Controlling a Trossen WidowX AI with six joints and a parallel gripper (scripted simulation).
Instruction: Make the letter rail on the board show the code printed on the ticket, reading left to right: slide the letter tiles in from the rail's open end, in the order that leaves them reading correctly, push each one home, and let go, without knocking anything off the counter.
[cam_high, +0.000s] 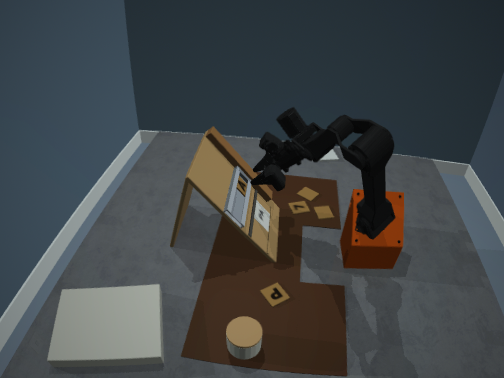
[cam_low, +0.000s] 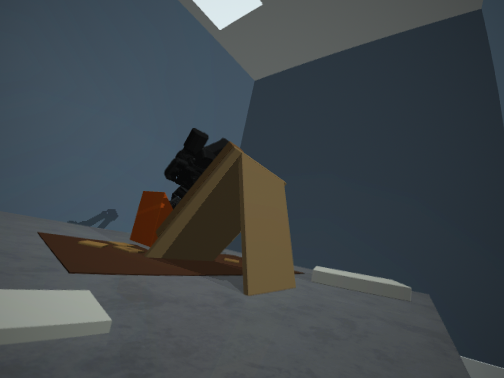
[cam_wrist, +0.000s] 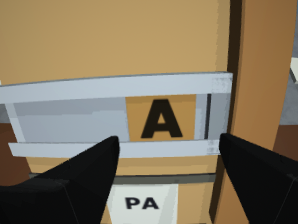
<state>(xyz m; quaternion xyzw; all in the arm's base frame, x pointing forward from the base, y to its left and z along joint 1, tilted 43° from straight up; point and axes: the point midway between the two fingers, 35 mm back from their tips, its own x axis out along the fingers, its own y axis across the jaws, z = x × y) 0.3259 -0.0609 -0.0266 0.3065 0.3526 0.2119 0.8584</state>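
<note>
Grey surface (cam_high: 130, 235) carries the sloped board (cam_high: 212, 170). Ticket (cam_wrist: 143, 204) reads PA. Tile A (cam_wrist: 161, 117) sits in the rail (cam_wrist: 73, 116), a little short of its closed end. Claw (cam_wrist: 166, 183) stands open and empty, just below the tile. Judged next: push tile A home.

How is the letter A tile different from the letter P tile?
The A tile sits inside the pale rail on the sloping board, between the open fingers. The P tile lies flat on the brown mat, close to the board. Both are tan squares with black letters.
</note>
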